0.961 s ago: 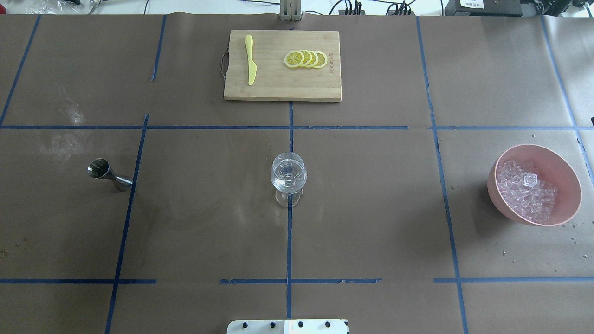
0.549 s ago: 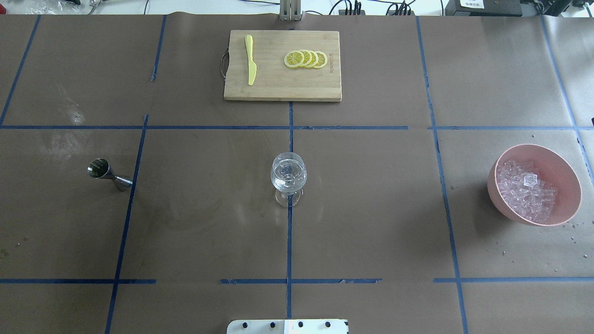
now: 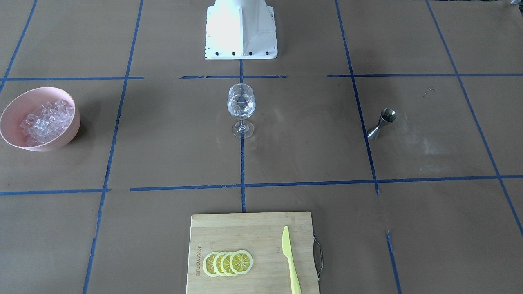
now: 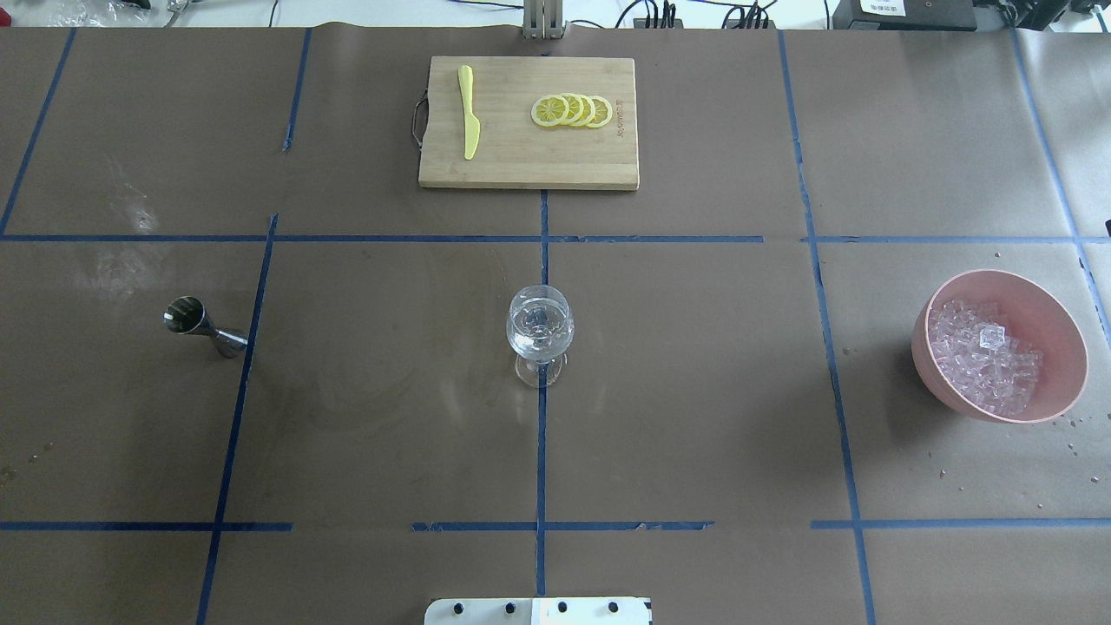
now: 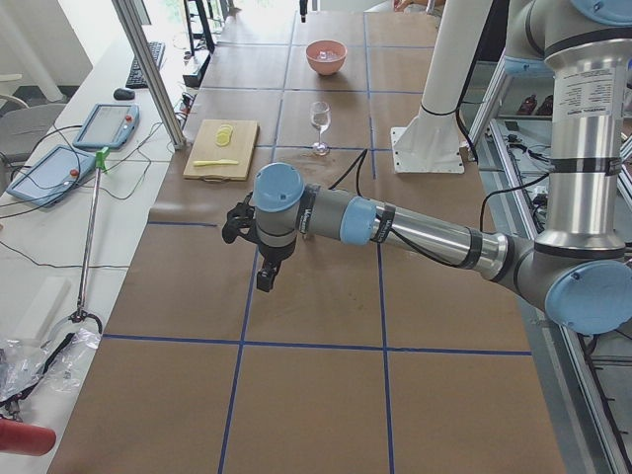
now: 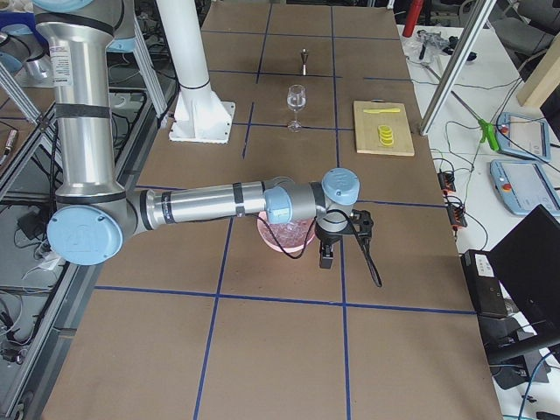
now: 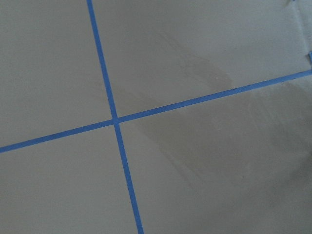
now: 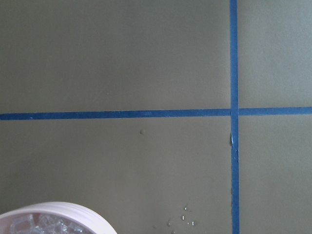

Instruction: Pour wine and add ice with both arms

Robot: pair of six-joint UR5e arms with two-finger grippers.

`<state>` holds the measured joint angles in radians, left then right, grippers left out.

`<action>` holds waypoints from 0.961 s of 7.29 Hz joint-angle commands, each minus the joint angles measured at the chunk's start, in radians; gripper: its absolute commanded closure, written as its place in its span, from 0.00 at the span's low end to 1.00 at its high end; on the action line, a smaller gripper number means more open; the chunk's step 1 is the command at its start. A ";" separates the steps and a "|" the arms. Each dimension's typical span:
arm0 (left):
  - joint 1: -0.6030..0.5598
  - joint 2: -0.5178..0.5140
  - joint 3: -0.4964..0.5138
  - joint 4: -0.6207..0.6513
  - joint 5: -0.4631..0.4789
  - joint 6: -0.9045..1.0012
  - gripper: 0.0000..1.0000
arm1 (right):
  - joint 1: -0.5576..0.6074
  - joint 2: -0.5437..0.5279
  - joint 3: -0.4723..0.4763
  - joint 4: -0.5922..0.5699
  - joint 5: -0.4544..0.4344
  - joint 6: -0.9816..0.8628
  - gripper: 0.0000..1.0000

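ice heaped in bowl, beside right claw | left claw far | openings: cannot tell

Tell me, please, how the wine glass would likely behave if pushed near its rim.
The wine glass would probably tip rather than slide: its bowl, holding clear liquid, sits high on a thin stem over a small foot. Its clear walls look smooth, so likely slippery and fragile.

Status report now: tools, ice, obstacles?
Left tool, right tool: empty, open or closed unclear. Ice heaped in bowl, glass upright. Nothing between bowl and glass.
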<state>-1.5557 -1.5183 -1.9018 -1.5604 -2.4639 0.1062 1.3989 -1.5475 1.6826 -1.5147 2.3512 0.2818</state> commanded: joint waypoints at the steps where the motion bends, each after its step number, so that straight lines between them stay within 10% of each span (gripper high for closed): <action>1: 0.003 -0.002 0.006 -0.228 -0.046 -0.017 0.00 | -0.006 -0.006 -0.006 0.028 0.005 0.002 0.00; 5: 0.204 0.026 0.049 -0.704 0.029 -0.539 0.00 | -0.050 0.006 0.002 0.074 0.019 0.000 0.00; 7: 0.509 0.150 0.049 -1.134 0.351 -0.936 0.00 | -0.057 -0.002 -0.003 0.126 0.019 0.000 0.00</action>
<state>-1.2245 -1.4326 -1.8538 -2.4503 -2.2969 -0.5914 1.3498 -1.5479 1.6808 -1.4123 2.3694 0.2821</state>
